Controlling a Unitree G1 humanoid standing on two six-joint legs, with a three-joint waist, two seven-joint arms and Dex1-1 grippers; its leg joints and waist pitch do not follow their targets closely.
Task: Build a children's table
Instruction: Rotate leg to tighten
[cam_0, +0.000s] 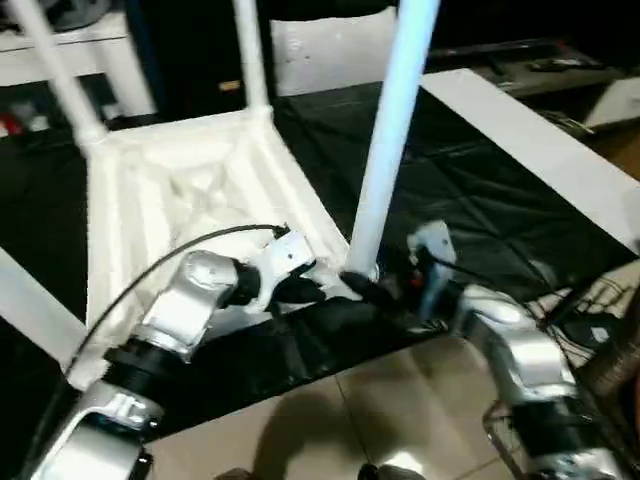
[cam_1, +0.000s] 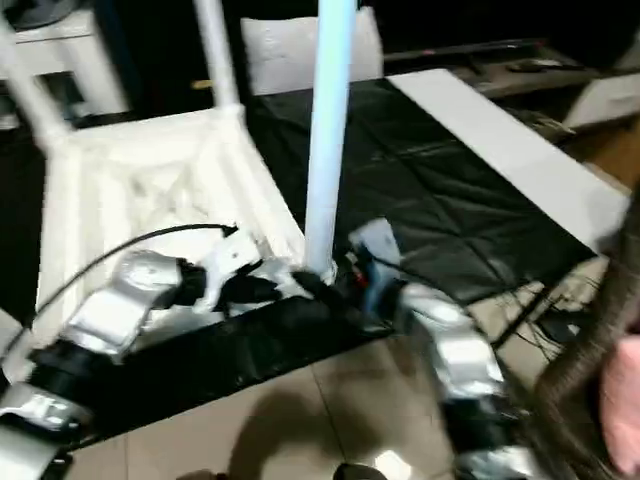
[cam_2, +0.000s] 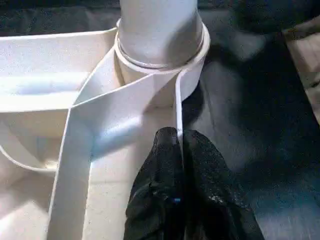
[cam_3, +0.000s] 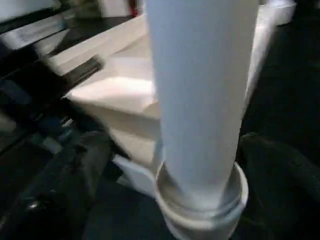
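The white tabletop (cam_0: 190, 200) is lying upside down on a black sheet (cam_0: 470, 190) spread over a table, its ribbed underside facing up. At the far left corner, one leg (cam_0: 55, 70) is standing in its socket and leaning toward the left edge of the head view; a second leg (cam_0: 250, 55) is rising from the far corner beside it.

The left end effector (cam_0: 300, 290) is reaching in over the silver forearm, its two black fingers (cam_2: 165, 200) pressed together and clamping the thin rim wall of the tabletop just beside the near corner socket (cam_2: 165, 65).

To its right, a third leg (cam_0: 390, 130) is standing upright in that near socket, seated inside the round collar.

Further right, the right end effector (cam_0: 365, 288) is sitting low at the base of this leg, its fingers (cam_3: 75, 170) standing wide apart on either side of the tube and socket, not gripping it. Beyond it a long white board (cam_0: 530, 150) is lying along the sheet's edge.
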